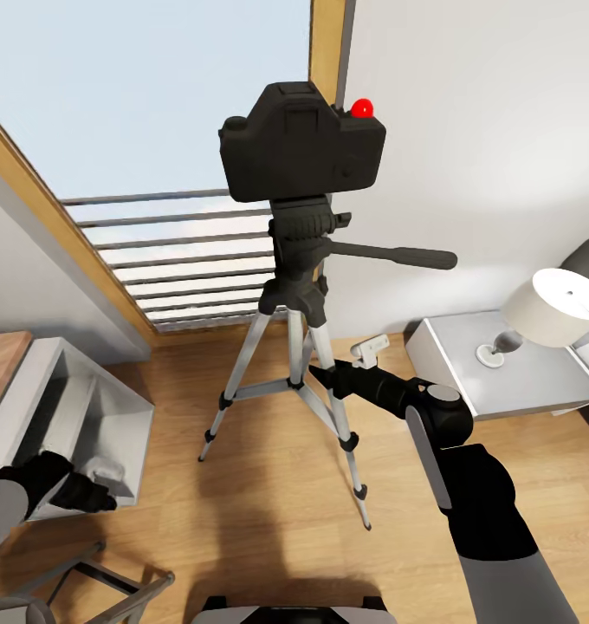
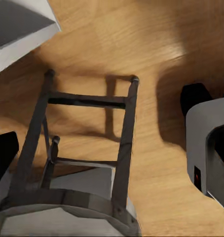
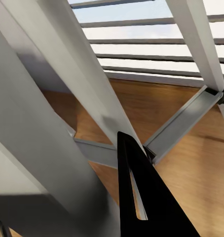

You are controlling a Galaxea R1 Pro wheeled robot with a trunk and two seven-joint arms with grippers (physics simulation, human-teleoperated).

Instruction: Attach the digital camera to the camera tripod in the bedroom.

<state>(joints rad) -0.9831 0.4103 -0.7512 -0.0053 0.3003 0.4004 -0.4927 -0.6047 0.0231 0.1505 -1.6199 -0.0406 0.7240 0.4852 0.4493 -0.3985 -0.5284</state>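
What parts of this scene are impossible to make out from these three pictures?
- Head view: whether the digital camera is locked onto the camera tripod; the camera body hides the joint.
- Head view: the right gripper tips, lost among the tripod legs; open or shut is unclear.
- Head view: the left gripper, dark and too small to read.
- Head view: the lamp shade hides the top of its stem.

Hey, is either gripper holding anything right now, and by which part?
Cannot be told. The right gripper sits at the silver-legged tripod's leg; its grip is unclear. The left gripper looks empty.
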